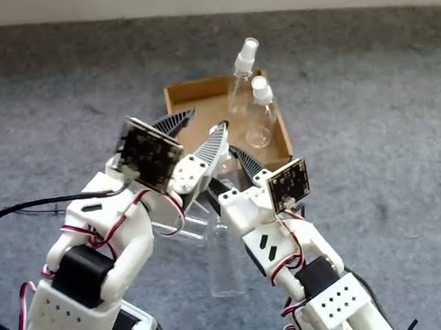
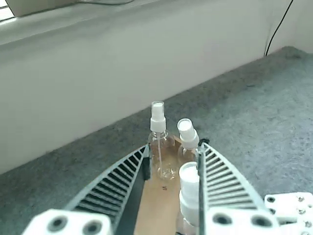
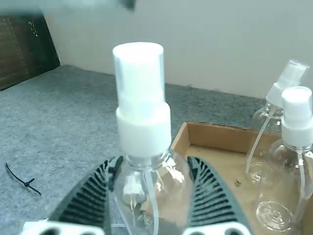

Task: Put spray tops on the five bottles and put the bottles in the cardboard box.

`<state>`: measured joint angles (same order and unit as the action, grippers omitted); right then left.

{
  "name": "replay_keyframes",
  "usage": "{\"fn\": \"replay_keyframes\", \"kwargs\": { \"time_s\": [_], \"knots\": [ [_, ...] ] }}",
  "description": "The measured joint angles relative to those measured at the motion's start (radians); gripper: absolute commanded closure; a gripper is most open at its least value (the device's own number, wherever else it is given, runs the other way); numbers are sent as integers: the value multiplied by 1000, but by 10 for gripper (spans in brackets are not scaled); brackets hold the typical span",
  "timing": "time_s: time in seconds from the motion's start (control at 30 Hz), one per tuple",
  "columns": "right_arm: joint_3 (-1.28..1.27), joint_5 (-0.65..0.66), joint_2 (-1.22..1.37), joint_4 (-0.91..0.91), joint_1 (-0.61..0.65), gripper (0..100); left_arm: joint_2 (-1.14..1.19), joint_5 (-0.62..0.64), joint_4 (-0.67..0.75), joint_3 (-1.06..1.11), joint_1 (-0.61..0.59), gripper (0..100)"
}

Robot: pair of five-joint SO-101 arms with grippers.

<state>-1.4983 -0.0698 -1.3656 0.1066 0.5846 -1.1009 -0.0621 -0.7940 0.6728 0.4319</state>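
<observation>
While R gripper [image 3: 154, 166] grips bottle [image 3: 144, 147], L gripper [image 2: 173, 149] spread, 2 bottles [image 1: 261, 115] in box [image 1: 191, 94].

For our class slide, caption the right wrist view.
Gripper holds a capped bottle; two bottles stand in the cardboard box.

— Any writing, label or number to read here?
— None. The clear bottle [image 3: 146, 196] at the lower centre of the right wrist view has bare sides, as do the two bottles [image 3: 283, 196] at the right edge.
— And the cardboard box [image 3: 220, 137]?
— Plain brown walls. There's a small dark mark [image 3: 237, 183] on its floor, too small to tell whether it's print.
</observation>
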Motion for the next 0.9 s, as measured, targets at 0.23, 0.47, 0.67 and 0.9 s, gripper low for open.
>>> {"fn": "replay_keyframes", "kwargs": {
  "time_s": [0.23, 0.47, 0.67, 0.9],
  "knots": [
    [-2, 0, 2, 2, 0, 995, -3, -52, 14, 107, 3, 850],
    [-3, 0, 2, 2, 0, 995, -15, -55, 14, 138, 0, 850],
    [-2, 0, 0, 2, 0, 995, 0, -60, 11, 54, -5, 850],
    [-2, 89, 0, 2, 0, 995, -14, -61, -100, -120, -120, 850]
  ]
}}
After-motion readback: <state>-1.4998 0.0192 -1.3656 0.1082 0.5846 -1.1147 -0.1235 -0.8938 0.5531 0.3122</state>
